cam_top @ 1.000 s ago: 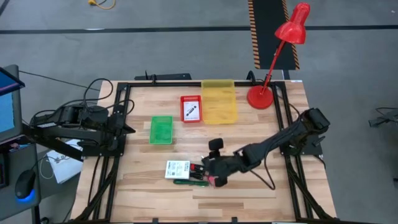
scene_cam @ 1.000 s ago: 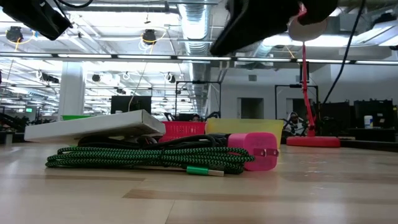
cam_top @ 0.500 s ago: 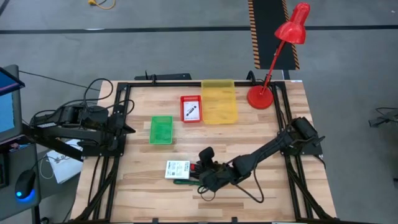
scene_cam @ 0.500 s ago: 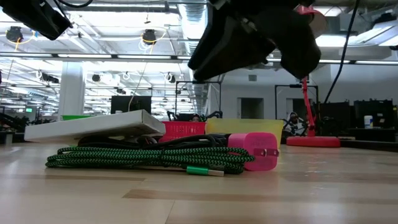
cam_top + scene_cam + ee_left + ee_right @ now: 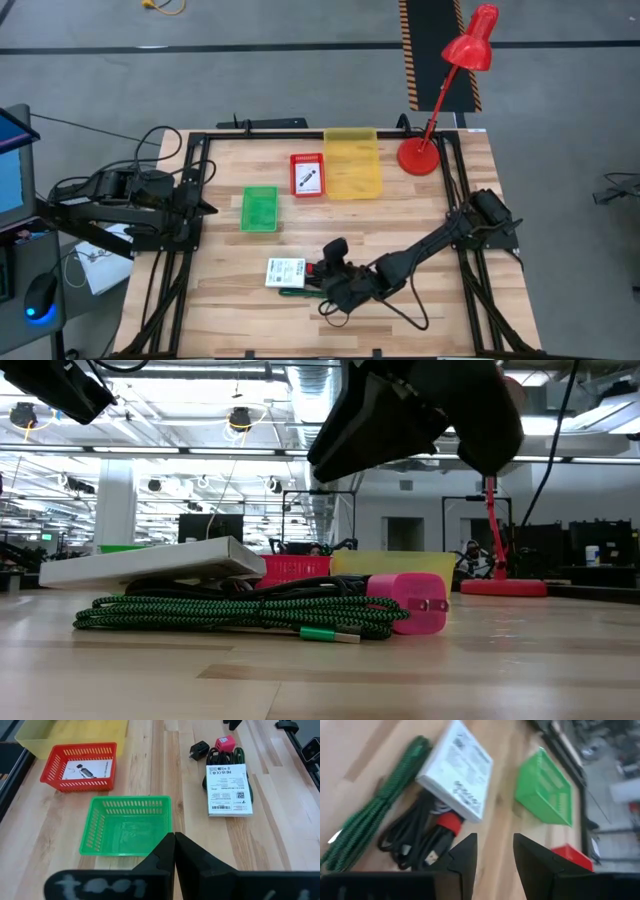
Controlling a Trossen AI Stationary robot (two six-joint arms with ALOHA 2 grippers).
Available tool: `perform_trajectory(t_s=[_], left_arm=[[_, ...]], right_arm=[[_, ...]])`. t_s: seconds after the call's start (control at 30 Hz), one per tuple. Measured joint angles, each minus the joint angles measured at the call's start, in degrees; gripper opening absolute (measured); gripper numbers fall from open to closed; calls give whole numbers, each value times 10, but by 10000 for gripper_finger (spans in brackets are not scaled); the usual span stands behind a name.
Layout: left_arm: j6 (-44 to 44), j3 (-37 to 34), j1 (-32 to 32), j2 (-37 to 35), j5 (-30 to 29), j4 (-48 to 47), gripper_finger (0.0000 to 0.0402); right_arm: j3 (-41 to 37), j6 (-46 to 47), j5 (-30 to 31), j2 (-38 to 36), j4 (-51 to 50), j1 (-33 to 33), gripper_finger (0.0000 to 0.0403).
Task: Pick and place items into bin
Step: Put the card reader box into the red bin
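A white printed packet (image 5: pixel 285 272) lies on the table over a bundle of green braided cable (image 5: pixel 375 820) and black cable with a red piece (image 5: pixel 442 822). A pink charger (image 5: pixel 410 600) and a small black adapter (image 5: pixel 199 750) lie beside the bundle. My right gripper (image 5: pixel 495 855) is open and hovers above the bundle (image 5: pixel 328 288), touching nothing; the low view shows it well above the items (image 5: pixel 420 410). My left gripper (image 5: pixel 174 845) is shut and waits at the table's left edge. Green (image 5: pixel 259 208), red (image 5: pixel 307 175) and yellow (image 5: pixel 352 162) bins stand farther back.
The red bin holds a white card (image 5: pixel 87 768). A red desk lamp (image 5: pixel 440 110) stands at the far right corner. Bare wood lies at the table's near edge and between the bins and the item pile.
My right gripper has moved toward the table's near left and come down over the cable bundle and pink charger, then held there. The items have stayed where they were.
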Motion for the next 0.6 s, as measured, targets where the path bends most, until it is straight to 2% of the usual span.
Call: perform_trajectory(t_s=[0.37,0.6], left_arm=[[2,0,0,0,0,0,0],[-1,0,0,0,0,0,0]], right_arm=[[-1,71,75,0,2,42,120],[4,85,90,35,26,63,120]])
